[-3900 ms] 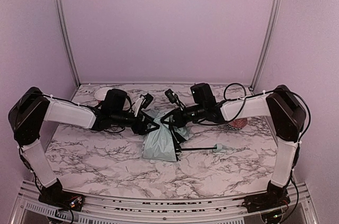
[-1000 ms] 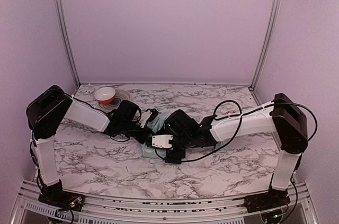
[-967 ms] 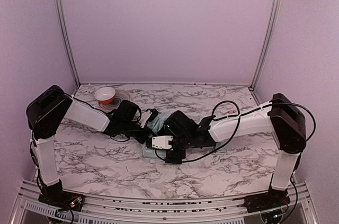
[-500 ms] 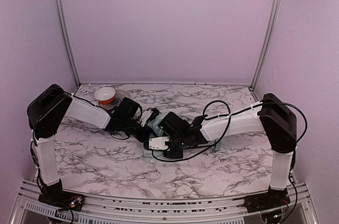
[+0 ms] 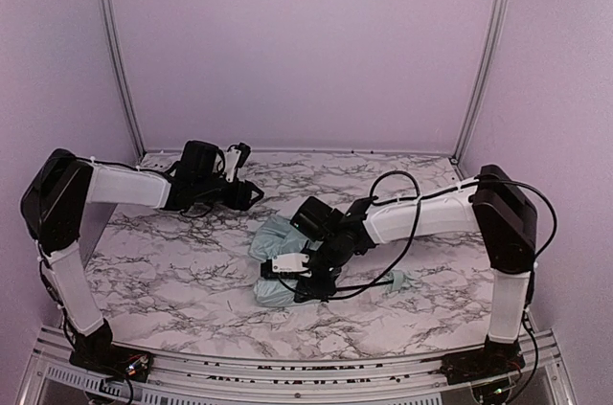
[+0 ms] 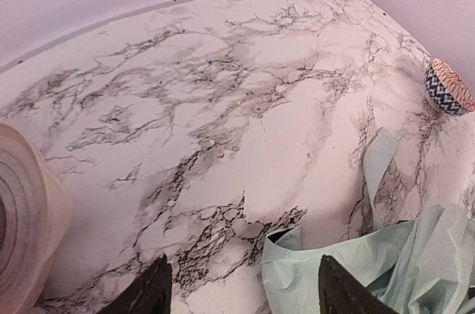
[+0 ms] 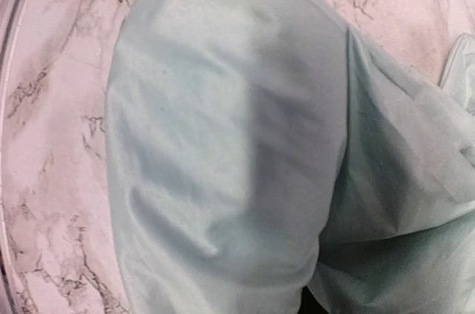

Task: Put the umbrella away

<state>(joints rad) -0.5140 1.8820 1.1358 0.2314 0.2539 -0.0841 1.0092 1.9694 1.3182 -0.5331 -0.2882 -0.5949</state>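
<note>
Nearest us, the umbrella [image 5: 276, 259] lies bunched on the marble table [image 5: 172, 281], mint canopy loosely gathered, pale handle [image 5: 399, 281] poking out to the right. The right gripper [image 5: 308, 282] is buried in the fabric — whether it actually bites the cloth, I cannot tell. The smart play: pin the folds firmly and roll them snug round the shaft. Further back, the left gripper [image 6: 245, 293] hovers, fingers apart, empty — ready to catch loose cloth.

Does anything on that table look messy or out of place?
Yes. The umbrella lies in a rumpled heap in the middle of the table, its mint canopy bunched loosely instead of wrapped tight, and its handle pokes out to the right. Nothing looks spilled.
</note>
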